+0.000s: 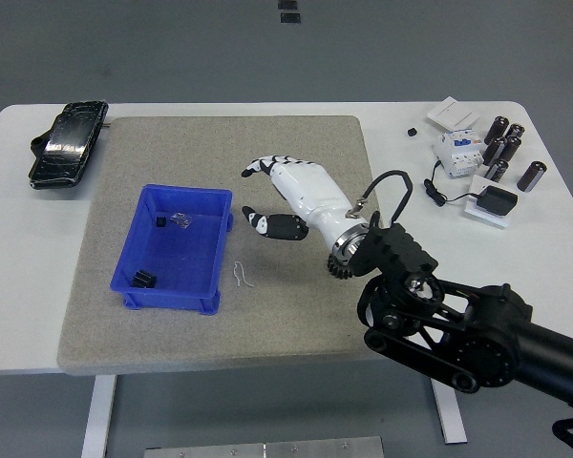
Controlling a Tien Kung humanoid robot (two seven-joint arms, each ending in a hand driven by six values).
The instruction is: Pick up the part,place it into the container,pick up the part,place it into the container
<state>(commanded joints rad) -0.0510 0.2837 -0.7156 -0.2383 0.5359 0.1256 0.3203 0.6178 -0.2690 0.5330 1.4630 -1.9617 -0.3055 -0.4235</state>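
Parts are sitting inside the blue container [174,250] on the grey mat [239,153]: a small black block [145,279] near its front left corner, a tiny black piece [159,223] toward the back, and a small clear piece [181,220] just beside that one. From the head view, the right hand [285,196] is hovering over the mat to the right of the container, apart from its rim, white shell tilted, fingers [263,164] spread and relaxed with nothing in them, the thumb [267,225] hanging loose below. Its black arm [458,324] is reaching in from the lower right corner, a black cable [387,186] looping off the wrist. A dark gear [341,268] is peeking out on the mat, mostly hidden behind the wrist. A thin bent wire [241,275] is lying on the mat just beside the container's right front corner. Over on the white table [19,286], a black pouch [69,143] is resting at the far left, off the mat. At the far right a cluster is sitting well apart from the action: dark cylinders [504,148], a white circuit breaker [456,148], a black adapter [497,201] with its cord, and white cards [452,114]. The left arm is not showing anywhere in this view.
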